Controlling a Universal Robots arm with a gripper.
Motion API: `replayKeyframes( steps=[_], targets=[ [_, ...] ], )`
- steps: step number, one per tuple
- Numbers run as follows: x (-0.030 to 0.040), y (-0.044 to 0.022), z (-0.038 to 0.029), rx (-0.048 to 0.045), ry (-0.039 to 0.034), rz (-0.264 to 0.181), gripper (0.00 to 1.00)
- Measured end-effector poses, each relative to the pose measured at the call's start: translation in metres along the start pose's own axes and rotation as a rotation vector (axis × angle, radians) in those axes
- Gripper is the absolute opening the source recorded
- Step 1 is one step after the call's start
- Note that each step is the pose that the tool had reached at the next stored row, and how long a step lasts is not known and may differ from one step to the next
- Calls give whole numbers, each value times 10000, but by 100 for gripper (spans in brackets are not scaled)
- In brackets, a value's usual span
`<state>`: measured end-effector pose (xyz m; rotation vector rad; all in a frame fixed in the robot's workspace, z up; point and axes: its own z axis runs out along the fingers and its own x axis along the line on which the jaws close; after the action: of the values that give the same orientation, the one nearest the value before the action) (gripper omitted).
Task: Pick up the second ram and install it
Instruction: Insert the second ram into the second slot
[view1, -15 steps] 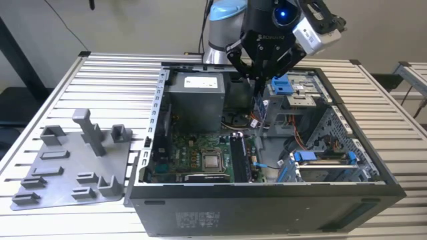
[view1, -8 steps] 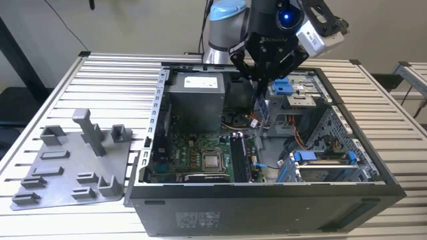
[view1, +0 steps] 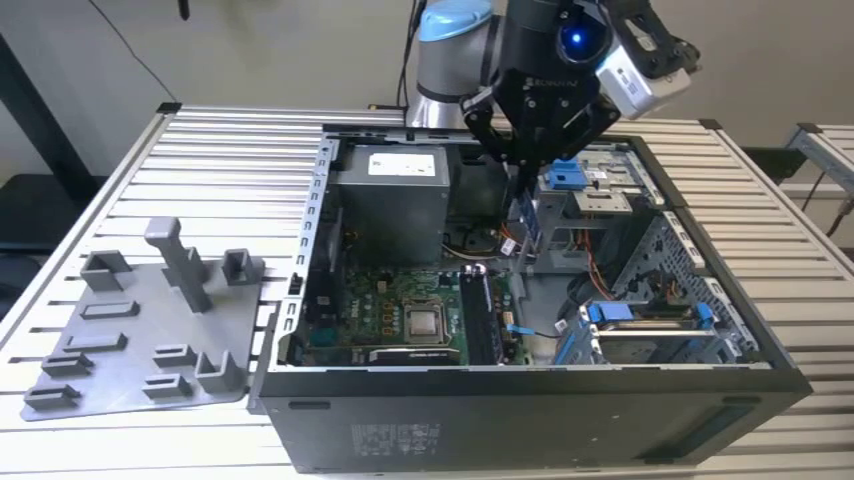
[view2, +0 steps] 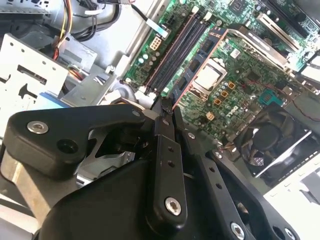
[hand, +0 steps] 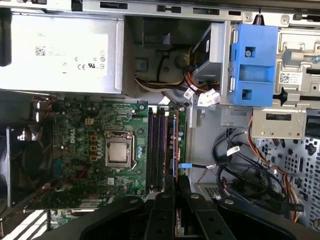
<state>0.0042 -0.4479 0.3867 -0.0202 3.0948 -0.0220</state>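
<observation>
One gripper (view1: 531, 165) hung above the open computer case (view1: 534, 410) as I watched the exterior view, its fingers (view1: 514, 150) drawn together on the second ram (view1: 525, 222), which stood on edge below them. In the first wrist view I saw the stick (hand: 176, 150) edge-on, aligned with the long black slots (hand: 157, 150) of the green circuit board (hand: 80, 165), at the side nearer the drive cage; whether it touched a slot I could not tell. The power supply (view1: 387, 200) stood just beside the gripper, the blue drive bracket (view1: 566, 177) on the other side. The grey fixture plate (view1: 134, 340) lay outside the case.
</observation>
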Motion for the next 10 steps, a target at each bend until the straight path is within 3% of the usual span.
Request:
replayKeyframes(
  steps=[10],
  targets=[
    [-26,0,30,1,0,0,14]
  ],
)
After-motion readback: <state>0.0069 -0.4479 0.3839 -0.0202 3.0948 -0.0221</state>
